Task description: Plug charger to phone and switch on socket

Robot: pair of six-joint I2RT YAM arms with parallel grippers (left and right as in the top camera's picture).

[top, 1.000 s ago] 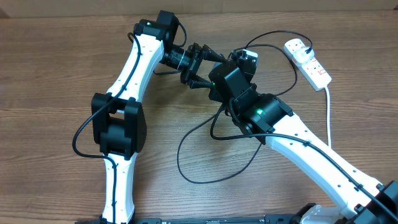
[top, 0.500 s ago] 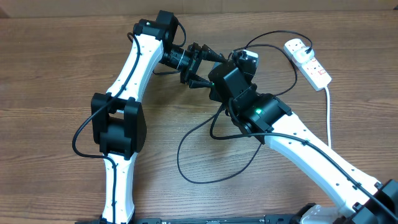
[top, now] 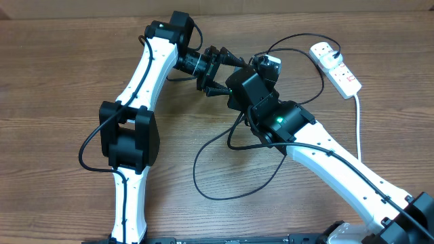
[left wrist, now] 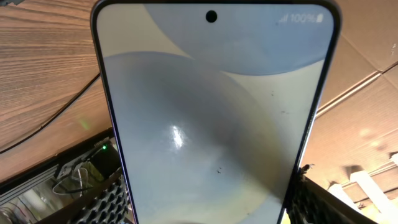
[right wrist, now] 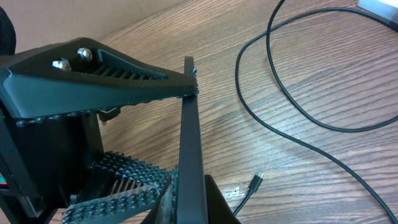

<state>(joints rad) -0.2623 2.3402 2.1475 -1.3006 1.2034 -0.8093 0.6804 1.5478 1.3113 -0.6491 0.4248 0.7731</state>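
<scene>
Overhead hides the phone (left wrist: 211,112) under the right arm's wrist. The left gripper (top: 226,74) clamps it across its width, and the screen overfills that wrist cam, bottom cut off. The right gripper (right wrist: 186,208) is pinched closed at the phone's edge, can't tell if it nips anything. The charger (top: 224,183) loops loose on the table (top: 54,81), its connector (right wrist: 255,182) lying free, and the socket (top: 336,66) sits far right.

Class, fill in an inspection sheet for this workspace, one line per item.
Surface: wooden table.
Job's things: phone lit, held off the table; charger connector lying loose on it; socket at far right.
Clutter: nothing seen.
Grippers: left gripper clamps the phone's long edges; right gripper shut by its thin edge.
Cables: charger cable loops across the table; white cord leaves the socket.
Surroundings: brown board beyond the table.
</scene>
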